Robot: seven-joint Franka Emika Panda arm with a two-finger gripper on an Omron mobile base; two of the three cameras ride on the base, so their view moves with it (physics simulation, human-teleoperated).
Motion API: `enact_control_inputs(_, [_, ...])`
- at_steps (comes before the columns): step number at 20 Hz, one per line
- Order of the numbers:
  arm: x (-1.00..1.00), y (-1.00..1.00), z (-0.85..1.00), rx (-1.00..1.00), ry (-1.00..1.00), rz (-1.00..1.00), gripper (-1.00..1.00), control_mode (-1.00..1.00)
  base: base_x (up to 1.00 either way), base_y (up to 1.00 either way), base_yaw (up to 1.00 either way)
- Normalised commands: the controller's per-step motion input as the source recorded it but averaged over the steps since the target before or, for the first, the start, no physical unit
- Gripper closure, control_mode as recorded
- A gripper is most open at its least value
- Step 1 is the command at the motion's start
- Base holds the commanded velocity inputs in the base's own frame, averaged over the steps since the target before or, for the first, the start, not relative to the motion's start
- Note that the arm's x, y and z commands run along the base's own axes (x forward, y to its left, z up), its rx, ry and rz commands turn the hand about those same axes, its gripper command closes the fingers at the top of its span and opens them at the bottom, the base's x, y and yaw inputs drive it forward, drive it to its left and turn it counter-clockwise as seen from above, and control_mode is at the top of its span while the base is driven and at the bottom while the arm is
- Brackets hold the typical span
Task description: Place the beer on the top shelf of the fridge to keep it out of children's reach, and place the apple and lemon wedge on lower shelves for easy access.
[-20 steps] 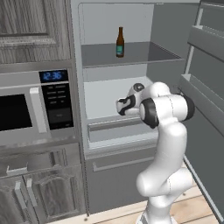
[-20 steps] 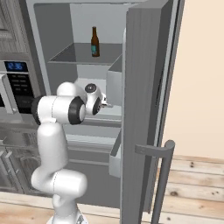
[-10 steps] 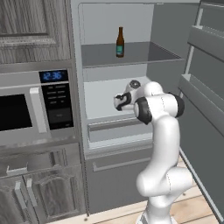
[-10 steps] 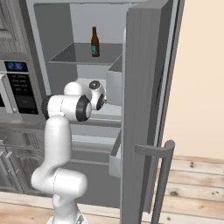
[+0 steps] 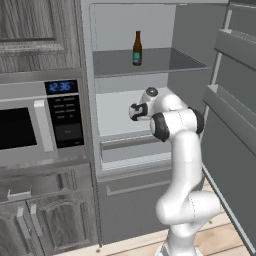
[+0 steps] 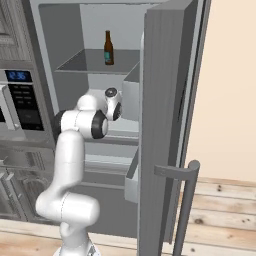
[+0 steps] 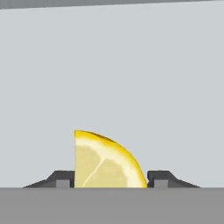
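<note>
1. Here the fridge (image 5: pixel 195 30) stands with its door swung wide, and the beer (image 5: pixel 137 48) stands upright on the top shelf (image 5: pixel 165 60), toward the shelf's middle, well apart from the arm.
2. From the right base view the same beer (image 6: pixel 108 47) sits on that dark grey shelf (image 6: pixel 80 62), with the door's edge rising in front at the right.
3. The white arm reaches into the compartment just beneath the top shelf, its hand (image 5: pixel 142 109) over the pale lower shelves (image 5: pixel 115 122).
4. In the hand view the lemon wedge (image 7: pixel 106 162) sits between the two dark fingertips (image 7: pixel 61 178), cut face toward the camera and its point up at the left.
5. The claw (image 7: pixel 109 181) has its fingers parted, one on each side of the wedge; the left finger lies right at the wedge's straight edge, the right one just beside its curved rind. Whether they press on it cannot be told.
6. To the left of the fridge is a microwave (image 5: pixel 35 125) with a blue clock display, set among grey wooden cabinets (image 5: pixel 35 30).
</note>
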Motion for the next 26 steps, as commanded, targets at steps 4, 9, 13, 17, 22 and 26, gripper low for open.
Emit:
enact_control_inputs(4, [-0.47, -0.13, -0.27, 0.00, 0.00, 0.00, -1.00, -1.00, 0.00, 0.00, 0.00])
enact_control_inputs(9, [-0.43, -0.11, -0.15, 0.00, 0.00, 0.00, -1.00, -1.00, 0.00, 0.00, 0.00])
enact_control_inputs(13, [-0.66, -0.05, -0.09, 0.00, 0.00, 0.00, -1.00, -1.00, 0.00, 0.00, 0.00])
enact_control_inputs(17, [-0.98, -0.05, -0.01, 0.00, 0.00, 0.00, -1.00, -1.00, 0.00, 0.00, 0.00])
enact_control_inputs(22, [-1.00, -0.01, 0.00, 0.00, 0.00, 0.00, -1.00, -1.00, 0.00, 0.00, 0.00])
enact_control_inputs(26, [-1.00, 0.00, 0.02, 0.00, 0.00, 0.00, -1.00, -1.00, 0.00, 0.00, 0.00])
